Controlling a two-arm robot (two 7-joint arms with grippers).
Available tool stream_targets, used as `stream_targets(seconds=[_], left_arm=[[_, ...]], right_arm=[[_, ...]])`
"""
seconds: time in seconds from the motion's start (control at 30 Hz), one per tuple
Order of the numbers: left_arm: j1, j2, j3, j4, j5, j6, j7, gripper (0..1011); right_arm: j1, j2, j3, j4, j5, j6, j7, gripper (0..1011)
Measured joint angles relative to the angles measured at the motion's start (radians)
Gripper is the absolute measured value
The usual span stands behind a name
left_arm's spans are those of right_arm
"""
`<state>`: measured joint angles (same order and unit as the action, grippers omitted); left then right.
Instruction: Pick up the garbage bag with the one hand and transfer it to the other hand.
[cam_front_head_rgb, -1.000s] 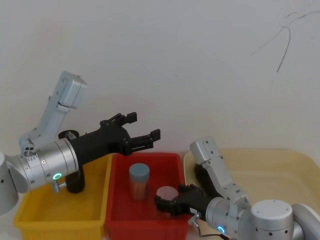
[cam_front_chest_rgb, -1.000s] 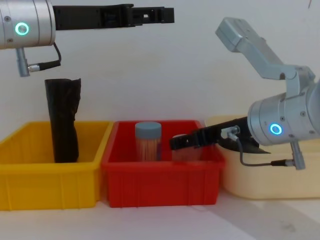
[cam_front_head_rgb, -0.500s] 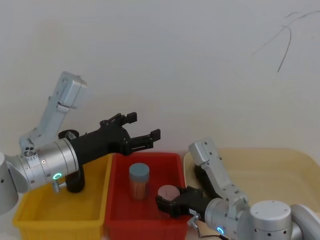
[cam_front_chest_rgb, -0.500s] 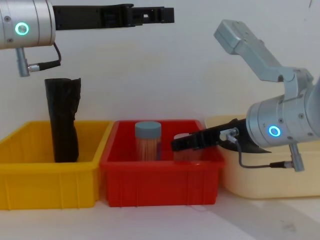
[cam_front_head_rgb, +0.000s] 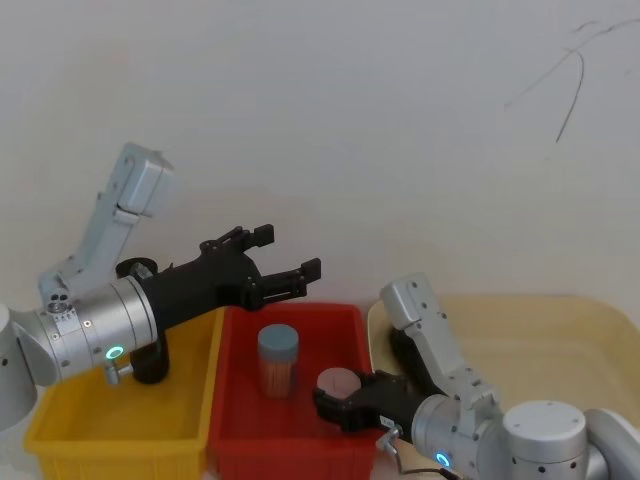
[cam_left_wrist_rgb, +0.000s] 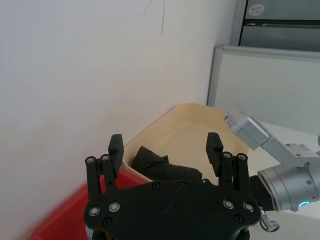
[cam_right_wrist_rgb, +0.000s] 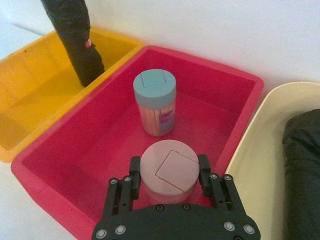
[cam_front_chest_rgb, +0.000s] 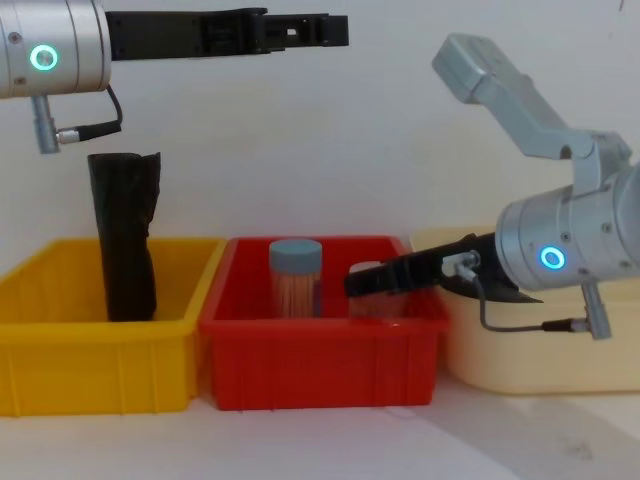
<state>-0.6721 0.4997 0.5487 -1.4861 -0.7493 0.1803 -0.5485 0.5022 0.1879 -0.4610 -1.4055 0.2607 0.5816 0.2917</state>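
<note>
The garbage bag (cam_right_wrist_rgb: 304, 165) lies as a soft black bundle in the cream tub (cam_right_wrist_rgb: 260, 150); it also shows in the left wrist view (cam_left_wrist_rgb: 159, 167). My right gripper (cam_right_wrist_rgb: 168, 167) reaches low into the red bin (cam_front_head_rgb: 345, 325), its fingers pressed against both sides of a pink-lidded jar (cam_front_head_rgb: 337, 381). It stands left of the bag, apart from it. High above the bins, my left gripper (cam_front_head_rgb: 290, 252) hangs open and holds nothing; the chest view has it at the top (cam_front_chest_rgb: 335, 30).
A blue-lidded jar (cam_front_chest_rgb: 296, 278) stands in the red bin beside the pink one. A taller, slim black roll with a ragged top (cam_front_chest_rgb: 124, 240) stands upright in the yellow bin (cam_front_chest_rgb: 90, 350). A white wall backs the three bins.
My right gripper has edged slightly around the pink-lidded jar. The left arm, the bag and the jars have stayed where they were.
</note>
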Motion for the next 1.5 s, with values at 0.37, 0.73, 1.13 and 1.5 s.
stream_targets(seconds=[0.37,0.73,1.13,1.5], left_arm=[[0.0,0.0,0.0,0.0,0.0,0.0,0.0,1001],[0.0,0.0,0.0,0.0,0.0,0.0,0.0,1001],[0.0,0.0,0.0,0.0,0.0,0.0,0.0,1001],[0.0,0.0,0.0,0.0,0.0,0.0,0.0,1000]], right_arm=[[-0.017,-0.003,0.047,-0.078,0.027,-0.004,-0.014,664],[-0.042,-0.004,0.126,-0.164,0.067,-0.015,-0.046,664],[-0.098,0.029,0.197,-0.178,0.044,-0.077,-0.12,664],[-0.138,0.046,0.245,-0.134,0.016,-0.127,-0.169,664]])
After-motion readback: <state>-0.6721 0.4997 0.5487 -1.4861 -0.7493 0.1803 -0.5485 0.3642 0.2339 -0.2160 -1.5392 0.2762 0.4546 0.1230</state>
